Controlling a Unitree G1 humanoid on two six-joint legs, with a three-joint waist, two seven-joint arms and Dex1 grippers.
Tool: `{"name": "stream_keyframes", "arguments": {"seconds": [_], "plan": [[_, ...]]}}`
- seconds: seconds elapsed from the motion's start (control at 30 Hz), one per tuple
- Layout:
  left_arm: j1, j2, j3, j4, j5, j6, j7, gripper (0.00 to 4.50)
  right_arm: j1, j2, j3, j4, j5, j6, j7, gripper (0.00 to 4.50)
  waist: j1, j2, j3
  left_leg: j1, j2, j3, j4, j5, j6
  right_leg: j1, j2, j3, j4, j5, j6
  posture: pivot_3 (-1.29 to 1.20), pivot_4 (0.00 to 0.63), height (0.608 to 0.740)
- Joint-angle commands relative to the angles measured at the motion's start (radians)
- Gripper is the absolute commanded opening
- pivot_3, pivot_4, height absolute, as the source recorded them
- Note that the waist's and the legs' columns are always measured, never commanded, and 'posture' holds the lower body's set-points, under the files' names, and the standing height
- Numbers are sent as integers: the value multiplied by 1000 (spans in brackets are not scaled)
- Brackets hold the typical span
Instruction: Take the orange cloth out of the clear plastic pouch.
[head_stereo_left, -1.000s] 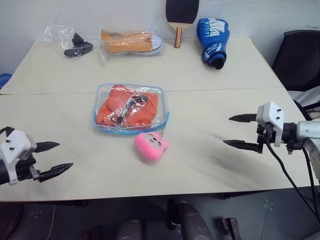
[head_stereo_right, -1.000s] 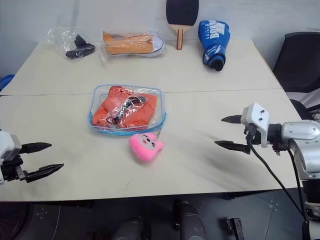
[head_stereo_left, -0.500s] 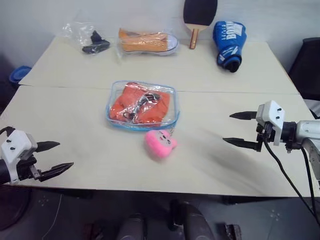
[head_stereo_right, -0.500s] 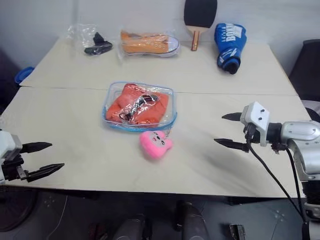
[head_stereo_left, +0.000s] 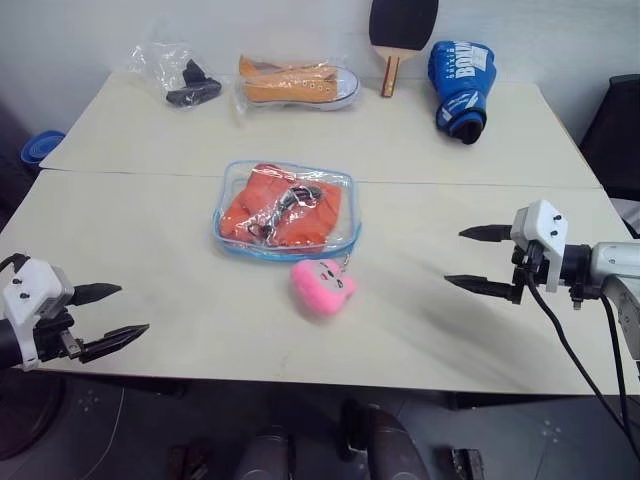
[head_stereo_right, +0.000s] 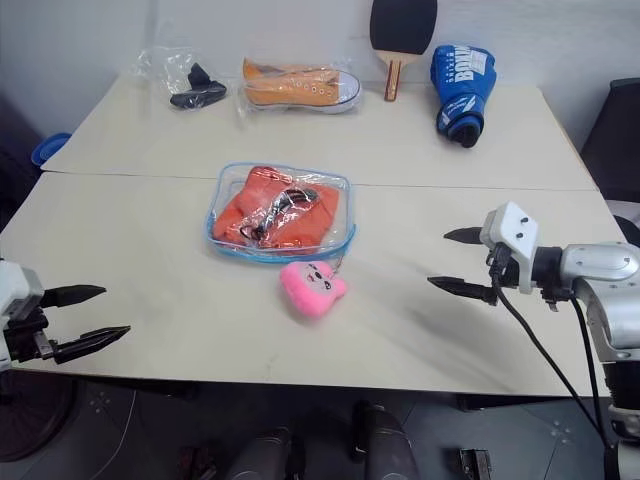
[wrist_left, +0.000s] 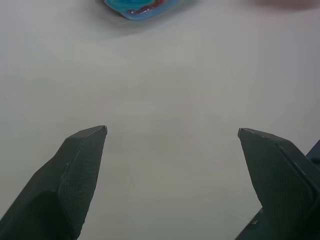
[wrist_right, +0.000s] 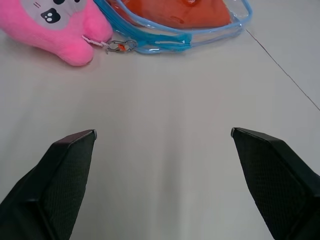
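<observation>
Two pale tables (head_stereo_left: 420, 150) abut, seam (head_stereo_left: 450, 184) between.

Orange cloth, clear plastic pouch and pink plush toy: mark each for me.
orange cloth (head_stereo_left: 248, 208), left eye view, on its left fold inside the pouch.
clear plastic pouch (head_stereo_left: 341, 243), left eye view, on its near right corner.
pink plush toy (wrist_right: 55, 30), right wrist view, on its body.

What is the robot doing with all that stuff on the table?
Nothing is being handled yet. The left gripper and right gripper hover open over the near table edge, both empty. Between them lies the clear plastic pouch with the orange cloth inside, and a pink plush toy clipped to it.
</observation>
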Motion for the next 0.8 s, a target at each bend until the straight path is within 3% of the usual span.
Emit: {"name": "stream_keyframes", "arguments": {"seconds": [0.03,0.23,0.33,0.43,0.57,0.7,0.8], "plan": [[-37,-13,11,-38,-45,30,22,4467,8,-14,-44,-60,35,26,0,4500,1,0,0,0,0,0,0,0,0,0,0,0,0,0,0,0,150,740],[-214,-31,-29,-153,-215,248,148,4467,35,33,-59,-232,97,120,-89,4500,4,0,0,0,0,1,0,0,0,0,0,1,1,0,0,0,150,740],[-374,-47,-136,-198,-267,368,263,4467,14,98,-50,-353,150,224,-204,4500,4,-1,0,0,0,1,1,0,-1,0,0,2,2,1,1,0,150,740],[-604,-99,-358,-159,-175,416,370,4467,-21,167,-32,-449,201,307,-305,4500,6,-1,0,1,-2,1,1,1,-3,0,0,3,3,1,2,0,150,740],[-866,-202,-598,38,-4,445,488,4467,-52,206,-2,-512,194,339,-377,4500,6,-2,-1,1,-3,2,1,2,-3,1,1,4,6,2,2,0,150,740],[-1061,-366,-747,311,142,362,543,4467,-64,225,-6,-528,191,353,-426,4500,5,-2,-1,0,-2,3,2,2,-3,0,4,4,5,2,3,0,150,740],[-1123,-430,-790,421,194,311,522,4467,-52,224,-7,-538,187,355,-445,4500,2,-3,-1,-1,-2,5,2,2,-3,-1,6,5,4,2,3,0,150,740]]}}
